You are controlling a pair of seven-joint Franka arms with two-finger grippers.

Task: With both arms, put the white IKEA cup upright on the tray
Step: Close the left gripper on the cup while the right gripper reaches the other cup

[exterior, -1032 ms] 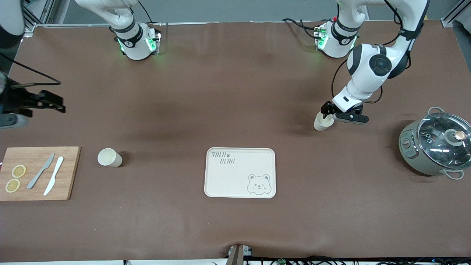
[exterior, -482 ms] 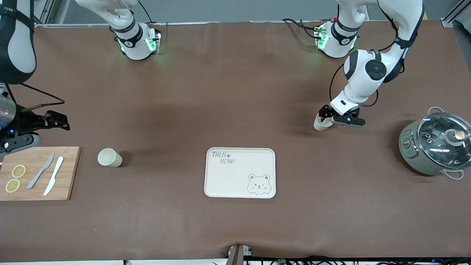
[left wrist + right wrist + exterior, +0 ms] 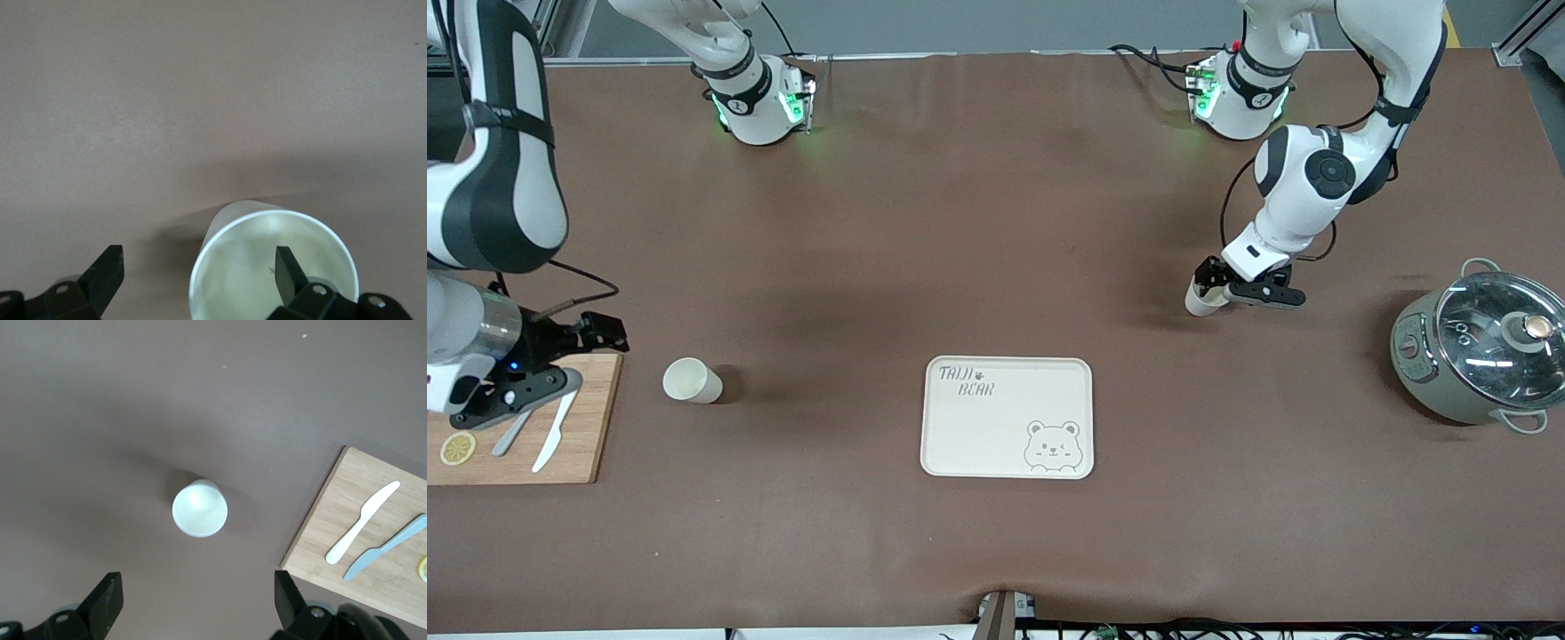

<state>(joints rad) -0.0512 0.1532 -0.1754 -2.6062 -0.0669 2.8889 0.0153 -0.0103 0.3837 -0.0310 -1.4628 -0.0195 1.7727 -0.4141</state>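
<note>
One white cup (image 3: pixel 1202 299) stands on the brown table toward the left arm's end, its mouth facing up (image 3: pixel 273 267). My left gripper (image 3: pixel 1221 289) is open at this cup (image 3: pixel 197 277): one finger (image 3: pixel 288 272) is inside the mouth, the other (image 3: pixel 107 275) outside, well apart from the wall. A second white cup (image 3: pixel 691 380) stands upright beside the cutting board and shows in the right wrist view (image 3: pixel 199 508). My right gripper (image 3: pixel 574 360) is open and empty (image 3: pixel 197 600), over the board's corner. The cream bear tray (image 3: pixel 978 436) lies bare, nearer the front camera.
A wooden cutting board (image 3: pixel 591 444) with a grey knife, a white knife (image 3: pixel 557 427) and a lemon slice (image 3: pixel 457 448) lies at the right arm's end. A grey pot with a glass lid (image 3: pixel 1476 356) stands at the left arm's end.
The right arm has swung in over the cutting board's corner, closer to the second cup. The left gripper has shifted slightly at its cup, which has barely moved.
</note>
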